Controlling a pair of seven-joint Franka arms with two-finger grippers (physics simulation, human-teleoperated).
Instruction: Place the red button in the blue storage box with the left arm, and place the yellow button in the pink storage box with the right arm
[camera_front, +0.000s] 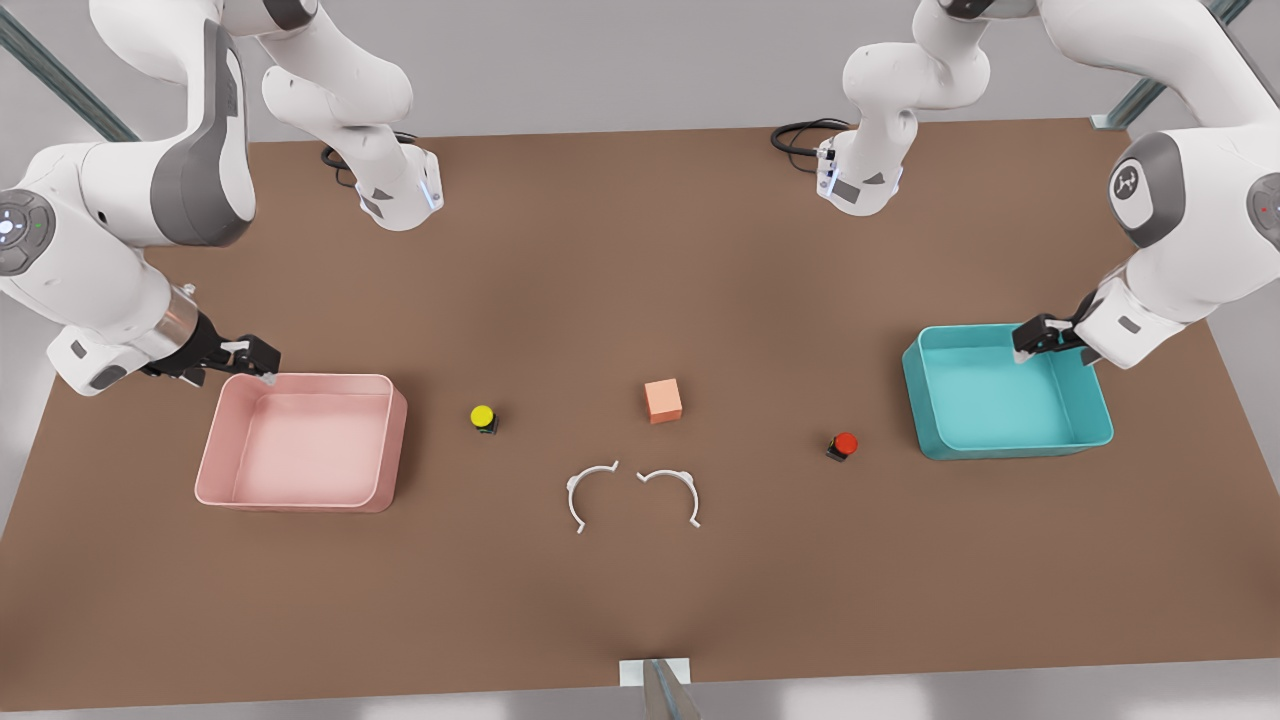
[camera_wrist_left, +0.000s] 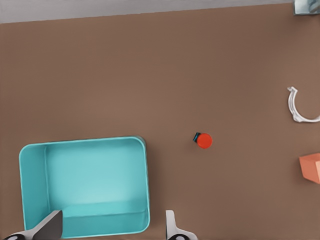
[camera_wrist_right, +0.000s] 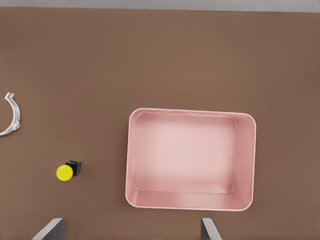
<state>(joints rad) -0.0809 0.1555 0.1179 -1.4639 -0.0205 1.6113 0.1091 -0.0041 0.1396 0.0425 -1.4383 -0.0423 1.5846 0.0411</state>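
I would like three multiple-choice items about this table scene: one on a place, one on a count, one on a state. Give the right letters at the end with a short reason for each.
1. Where does the red button lie?
A. inside the blue storage box
B. on the table, beside the blue storage box
C. in the left pincer

2. How many white curved clips lie near the table's middle?
A. one
B. two
C. four

3. What is the state of the pink storage box?
A. empty
B. holding the yellow button
C. tipped over

Answers:
1 B: the red button rests on the bare table, apart from the box.
2 B: a left clip and a right clip show in the front view.
3 A: its inside is bare; the yellow button sits on the table. The left pincer and the right pincer are both open, holding nothing.
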